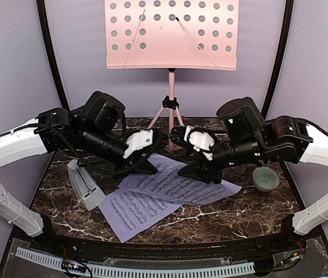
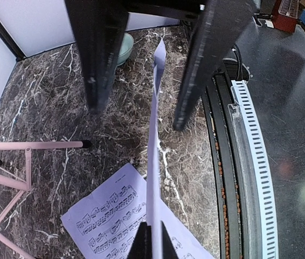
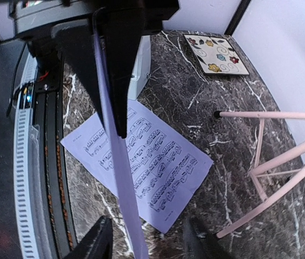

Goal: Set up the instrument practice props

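The pink music stand (image 1: 171,35) stands at the back, and its tripod legs (image 3: 282,156) reach onto the marble table. My left gripper (image 1: 151,167) is shut on the edge of one lavender sheet-music page (image 2: 153,162), which it holds up on edge. My right gripper (image 3: 146,231) is open, one finger on each side of that same raised page (image 3: 121,178), neither pressing it. The second page (image 1: 132,211) lies flat on the table below them. The white-grey metronome (image 1: 84,185) is at the left, near the front.
A pale green bowl (image 1: 265,178) sits at the right, beside my right arm. A floral tile (image 3: 216,54) lies at the far left corner. The stand's legs (image 2: 12,162) spread just behind both grippers. A perforated rail (image 1: 152,269) runs along the front edge.
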